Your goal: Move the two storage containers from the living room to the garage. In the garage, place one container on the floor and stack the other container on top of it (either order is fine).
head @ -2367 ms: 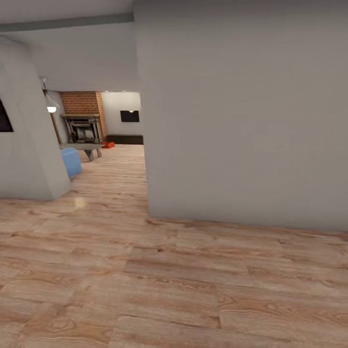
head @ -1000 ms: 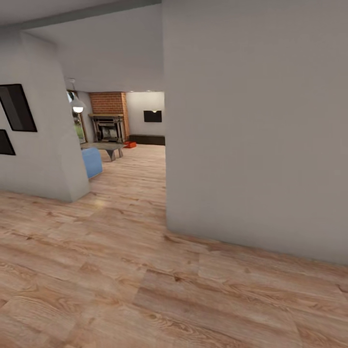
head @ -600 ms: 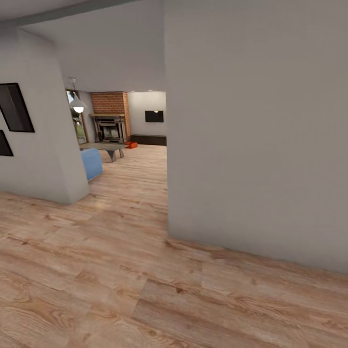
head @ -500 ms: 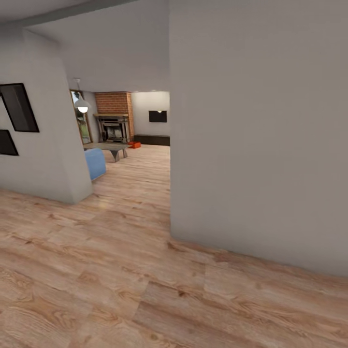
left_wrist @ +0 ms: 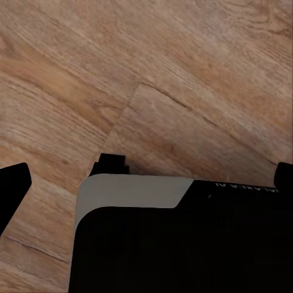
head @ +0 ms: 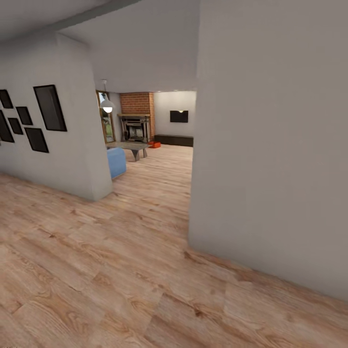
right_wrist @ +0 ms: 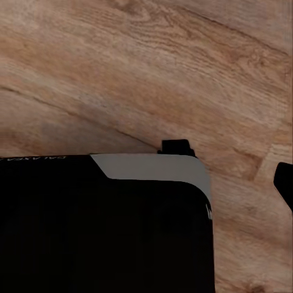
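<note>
Facing living room point(head: 159, 140); view swung, wall frames point(head: 48, 107) newly visible

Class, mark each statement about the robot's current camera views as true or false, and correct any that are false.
1. A brick fireplace stands at the far end of the room. True.
2. The floor near the robot is dark grey concrete. False: it is light wood plank.
3. An orange-red storage container lies on the floor near the fireplace. True.
4. The picture frames hang on the wall at the view's right. False: they hang on the left wall.
5. The blue sofa blocks the doorway completely. False: it sits to one side, behind the left wall's corner.
</note>
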{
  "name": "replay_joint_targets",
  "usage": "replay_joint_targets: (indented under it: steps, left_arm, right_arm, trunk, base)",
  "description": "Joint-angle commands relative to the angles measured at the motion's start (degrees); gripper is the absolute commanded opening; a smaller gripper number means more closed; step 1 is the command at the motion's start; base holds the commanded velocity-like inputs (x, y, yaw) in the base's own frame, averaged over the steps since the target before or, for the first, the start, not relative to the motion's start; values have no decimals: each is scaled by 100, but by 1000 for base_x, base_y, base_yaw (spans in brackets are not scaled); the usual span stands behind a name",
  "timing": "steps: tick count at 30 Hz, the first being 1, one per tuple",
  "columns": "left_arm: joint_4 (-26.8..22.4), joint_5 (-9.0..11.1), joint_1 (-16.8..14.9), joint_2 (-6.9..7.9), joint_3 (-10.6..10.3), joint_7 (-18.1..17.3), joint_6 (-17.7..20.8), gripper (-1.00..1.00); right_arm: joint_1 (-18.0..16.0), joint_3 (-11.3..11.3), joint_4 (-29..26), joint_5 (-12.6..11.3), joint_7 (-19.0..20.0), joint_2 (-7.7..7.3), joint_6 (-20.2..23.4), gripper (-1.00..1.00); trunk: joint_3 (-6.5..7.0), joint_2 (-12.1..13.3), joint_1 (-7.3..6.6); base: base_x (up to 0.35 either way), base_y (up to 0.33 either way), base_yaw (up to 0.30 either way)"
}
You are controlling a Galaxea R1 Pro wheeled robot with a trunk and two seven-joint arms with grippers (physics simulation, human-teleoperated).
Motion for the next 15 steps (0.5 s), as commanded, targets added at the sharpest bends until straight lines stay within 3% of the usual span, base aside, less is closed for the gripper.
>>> replay_joint_targets:
  steps: [1, 15]
  left_arm:
    - [2, 49, -4, 2, 36, -19, 2, 100]
    - [2, 49, -4, -3, 35, -19, -7, 100]
  right_arm:
    - [-7, 44, 18, -60, 21, 1, -31, 100]
    - [-7, 44, 18, -60, 21, -3, -31, 100]
  trunk:
    - [-6, -3, 3]
    - [-6, -3, 3]
  base:
    - [326, 0, 267]
    - [327, 0, 267]
